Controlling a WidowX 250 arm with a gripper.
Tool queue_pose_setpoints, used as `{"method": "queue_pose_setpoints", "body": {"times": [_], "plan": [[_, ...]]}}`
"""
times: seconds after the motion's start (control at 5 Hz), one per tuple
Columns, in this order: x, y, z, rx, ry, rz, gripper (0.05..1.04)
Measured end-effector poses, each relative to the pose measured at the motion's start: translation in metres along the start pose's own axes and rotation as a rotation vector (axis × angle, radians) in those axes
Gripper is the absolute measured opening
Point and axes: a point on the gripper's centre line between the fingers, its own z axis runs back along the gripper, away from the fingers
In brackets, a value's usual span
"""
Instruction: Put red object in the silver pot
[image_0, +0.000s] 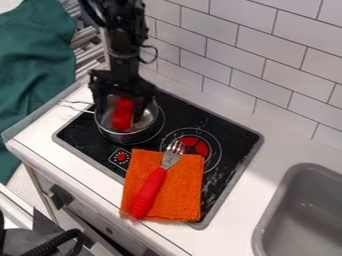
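Clearly, your left margin is the green cloth (33, 75), with the pot's handle (77, 103) pointing that way, so keep any sideways shift small. Next comes the gripper (121, 107), hanging over the pot (127, 137). The red object (122, 116) lies directly between the jaws, its long axis roughly upright, its lower end towards the near wall and within the rim. Whether the jaws are closed on it or slack around it, you can't tell; nor can you tell if it touches the bottom. If it's held, I'd lower it gently, open, then lift straight up, since the rim could catch a jaw. To the right, the stove (230, 137) bears the orange cloth (184, 192) and fork (148, 192), and farther right lies the sink (304, 215).
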Motion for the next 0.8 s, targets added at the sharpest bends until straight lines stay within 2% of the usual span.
{"method": "queue_pose_setpoints", "body": {"times": [0.2,0.4,0.6,0.8], "plan": [[-0.003,-0.001,0.025,-0.008,-0.077,0.012,1.008],[-0.004,-0.012,0.042,-0.045,-0.123,-0.007,1.008],[-0.009,-0.025,0.043,-0.071,-0.119,-0.045,1.008],[-0.010,-0.030,0.047,-0.090,-0.142,-0.086,1.008]]}}
